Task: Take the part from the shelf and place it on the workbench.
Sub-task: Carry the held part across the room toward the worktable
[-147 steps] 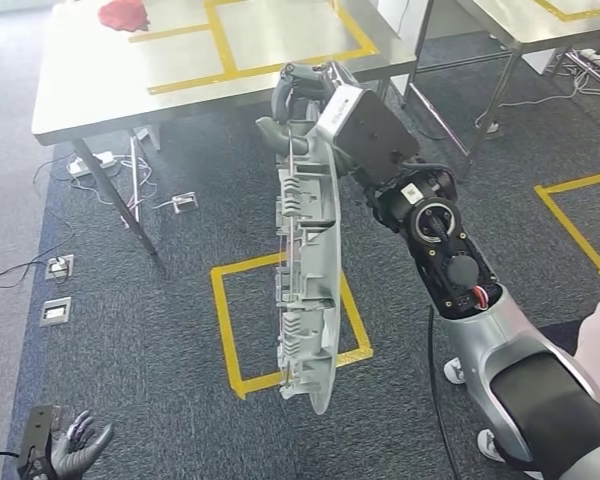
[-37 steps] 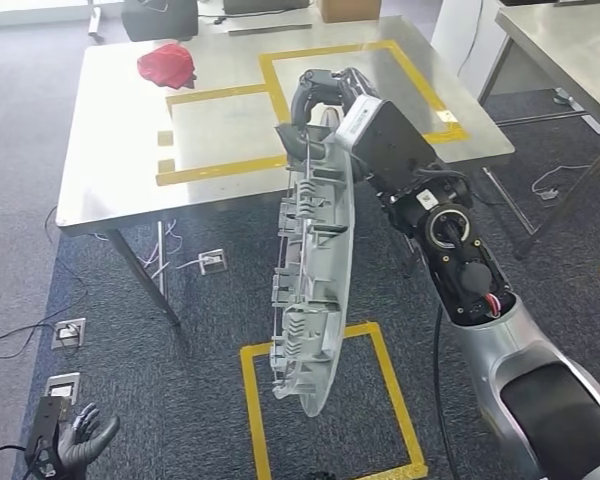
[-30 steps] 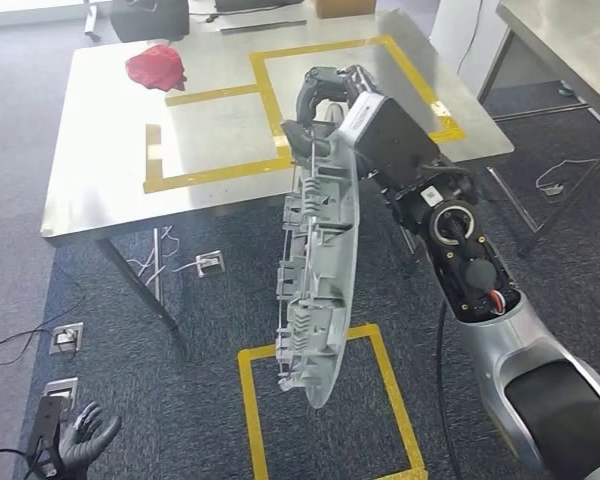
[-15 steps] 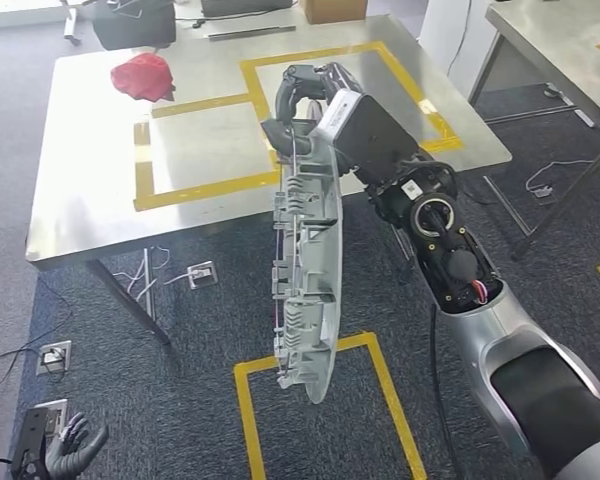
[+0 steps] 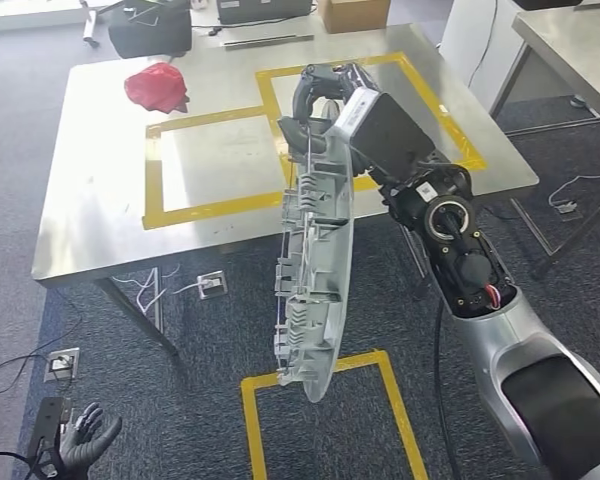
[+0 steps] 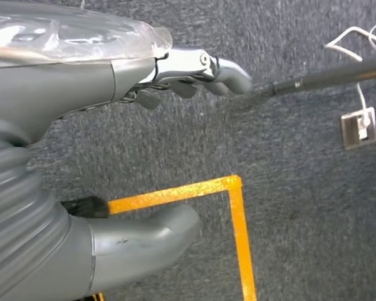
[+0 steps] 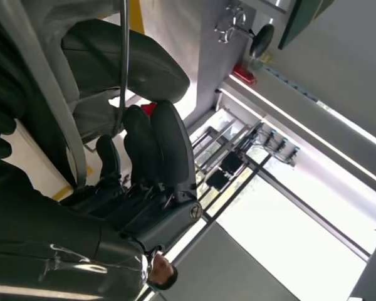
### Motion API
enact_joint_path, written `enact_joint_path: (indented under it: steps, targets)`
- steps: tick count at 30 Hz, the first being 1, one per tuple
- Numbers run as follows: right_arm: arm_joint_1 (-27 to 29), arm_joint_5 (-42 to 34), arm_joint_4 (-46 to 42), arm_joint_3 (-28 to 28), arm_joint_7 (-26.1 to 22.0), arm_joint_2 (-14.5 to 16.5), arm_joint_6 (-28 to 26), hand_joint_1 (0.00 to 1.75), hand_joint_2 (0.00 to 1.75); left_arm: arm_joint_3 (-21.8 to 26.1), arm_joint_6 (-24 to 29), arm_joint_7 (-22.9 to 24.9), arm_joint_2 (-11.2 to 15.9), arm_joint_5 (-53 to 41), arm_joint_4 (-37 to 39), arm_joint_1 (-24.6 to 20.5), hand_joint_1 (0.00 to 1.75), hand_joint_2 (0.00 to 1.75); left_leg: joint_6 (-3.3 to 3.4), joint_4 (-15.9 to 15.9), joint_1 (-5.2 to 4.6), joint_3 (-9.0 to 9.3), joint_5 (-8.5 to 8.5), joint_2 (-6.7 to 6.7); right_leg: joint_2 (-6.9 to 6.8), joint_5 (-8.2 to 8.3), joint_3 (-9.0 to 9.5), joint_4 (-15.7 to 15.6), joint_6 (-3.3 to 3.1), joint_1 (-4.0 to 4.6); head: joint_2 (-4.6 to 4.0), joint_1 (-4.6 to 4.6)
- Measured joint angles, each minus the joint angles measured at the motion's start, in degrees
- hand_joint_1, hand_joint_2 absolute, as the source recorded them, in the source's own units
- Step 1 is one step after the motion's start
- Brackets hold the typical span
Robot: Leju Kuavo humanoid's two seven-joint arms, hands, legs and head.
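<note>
down at the near left edge of the head view, the left hand hangs low over the dark carpet, fingers spread apart and holding nothing; its wrist view shows the same loose fingers above a yellow tape square on the floor. just ahead of the robot, the same yellow tape square marks the carpet. above it hangs the part, a long curved grey plastic panel with ribs and clips on its inner face, upright and dangling in the air, its lower end over the tape square and its upper end in front of the table edge. the right hand grips the part at its top, fingers wrapped over the upper rim; the right wrist view shows dark fingers curled tight around it. beyond stands the metal workbench, marked with yellow tape rectangles, with a red cloth near its far left corner. a cardboard box sits at the far edge.
</note>
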Motion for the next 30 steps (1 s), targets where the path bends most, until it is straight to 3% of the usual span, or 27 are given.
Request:
enact_joint_path:
  steps: [2,5,6,7,9,11,14,16,17,20,21,22,24,25,26,27,30]
  targets:
    - [-0.13,0.00,-0.04,-0.02,0.12,0.01,-0.17,1.75,1.75,0.00,-0.12,0.07,0.09,-0.05,-0.01,-0.13,0.00,1.75,-0.49,4.56,0.17,-2.40,-1.61,0.19,-0.03,-0.32,0.95,-0.32,-0.48,-0.19,0.00,-0.35]
    - [0.21,0.00,-0.03,0.01,0.27,0.03,-0.26,1.75,1.75,0.00,-0.28,0.21,0.18,-0.10,-0.01,-0.07,0.00,1.75,-1.24,15.04,0.33,-9.77,-4.89,0.30,0.13,-1.22,1.58,-0.26,-0.81,-0.16,0.00,-1.24]
    - [0.45,0.00,-0.03,0.01,0.37,0.03,-0.26,1.75,1.75,0.00,-0.32,0.27,0.19,-0.14,-0.01,0.00,0.00,1.75,-1.36,15.91,0.38,-11.19,-4.51,0.32,0.19,-1.63,1.90,-0.18,-0.77,-0.16,0.00,-1.42]
    - [0.63,0.01,-0.03,0.01,0.50,0.03,-0.27,1.75,1.75,0.00,-0.34,0.32,0.20,-0.17,-0.01,0.04,0.00,1.75,-1.35,14.48,0.42,-11.40,-2.84,0.34,0.24,-2.09,2.34,-0.06,-0.70,-0.16,0.00,-1.58]
    - [0.77,0.14,-0.03,0.00,0.76,0.03,-0.31,1.75,1.75,0.00,-0.34,0.39,0.31,-0.22,-0.01,0.00,0.00,1.75,-1.16,6.85,0.51,-9.17,2.74,0.42,0.28,-3.14,3.39,0.18,-0.40,-0.16,0.00,-1.87]
    - [0.70,0.28,-0.03,-0.03,0.94,0.03,-0.34,1.75,1.75,0.00,-0.39,0.48,0.37,-0.32,-0.01,-0.13,0.00,1.75,-0.62,0.70,0.31,-6.98,5.17,0.54,0.36,-4.02,3.90,0.40,0.19,-0.05,0.00,-2.25]
    - [0.81,0.34,-0.08,-0.08,1.09,0.03,-0.41,1.75,1.75,0.00,-0.51,0.67,0.36,-0.47,-0.01,-0.20,0.00,1.75,0.68,-0.51,0.17,-6.03,4.83,0.49,0.45,-4.81,4.23,0.70,1.23,0.11,0.00,-2.26]
    - [0.75,0.35,-0.20,-0.20,1.11,0.03,-0.48,1.75,1.75,0.00,-0.51,0.69,0.35,-0.47,-0.02,-0.30,0.00,1.75,1.33,-0.72,0.31,-5.12,4.50,0.46,0.30,-5.96,3.51,2.95,1.88,0.03,0.00,-1.91]
    - [0.68,0.35,-0.28,-0.29,1.11,0.02,-0.54,1.75,1.75,0.00,-0.52,0.69,0.36,-0.47,-0.03,-0.37,0.00,1.75,1.59,-0.79,0.38,-4.64,4.29,0.45,0.22,-7.11,2.05,5.86,2.20,-0.08,0.00,-1.62]
    - [0.99,0.35,-0.38,-0.43,1.16,0.01,-0.77,1.75,1.75,0.00,-0.77,0.69,0.32,-0.50,-0.03,-0.42,0.00,1.75,1.99,-0.79,0.33,-3.59,3.35,0.44,0.13,-10.99,-4.82,17.54,2.75,-0.23,0.00,-0.91]
    - [1.21,0.35,-0.38,-0.44,1.20,0.01,-0.81,1.75,1.75,0.00,-0.85,0.70,0.28,-0.53,-0.03,-0.40,0.00,1.75,2.00,-0.78,0.31,-3.10,2.96,0.40,0.13,-10.95,-6.25,18.98,2.73,-0.24,0.00,-0.74]
    - [1.37,0.35,-0.38,-0.46,1.24,0.01,-0.85,1.75,1.75,0.00,-0.88,0.71,0.25,-0.56,-0.03,-0.38,0.00,1.75,1.99,-0.78,0.29,-2.50,2.53,0.34,0.13,-9.61,-6.63,18.15,2.59,-0.24,0.00,-0.51]
    - [1.46,0.35,-0.44,-0.58,1.31,0.00,-0.91,1.75,1.75,0.00,-0.93,0.72,0.22,-0.61,-0.03,-0.36,0.00,1.75,1.84,-0.80,0.21,-1.11,1.58,0.22,0.13,-3.82,-4.74,10.88,1.88,-0.11,0.00,0.11]
    - [1.45,0.35,-0.46,-0.67,1.33,-0.02,-0.93,1.75,1.75,0.00,-0.97,0.72,0.18,-0.62,-0.02,-0.37,0.00,1.75,1.68,-0.82,0.13,-0.49,1.15,0.19,0.11,-1.59,-3.51,6.97,1.47,0.08,0.00,0.25]
    - [1.37,0.35,-0.50,-0.74,1.39,-0.03,-0.95,1.75,1.75,0.00,-1.01,0.72,0.14,-0.62,-0.02,-0.41,0.00,1.75,1.42,-0.83,0.07,-0.17,0.77,0.16,0.07,-0.47,-2.41,3.76,1.07,0.27,0.00,0.39]
    - [1.33,0.35,-0.57,-0.79,1.47,-0.03,-0.96,1.75,1.75,0.00,-1.05,0.72,0.11,-0.63,-0.02,-0.43,0.00,1.75,1.12,-0.86,0.01,0.06,0.49,0.17,0.03,-0.08,-1.70,1.97,0.72,0.42,0.00,0.45]
    - [1.22,0.37,-0.90,-1.02,1.74,-0.09,-0.99,1.75,1.75,0.00,-1.37,0.76,0.00,-0.80,-0.04,-0.48,0.00,1.75,0.27,-0.39,-0.15,0.51,0.02,0.26,-0.03,-0.37,-0.11,0.52,-0.11,0.29,0.00,0.37]
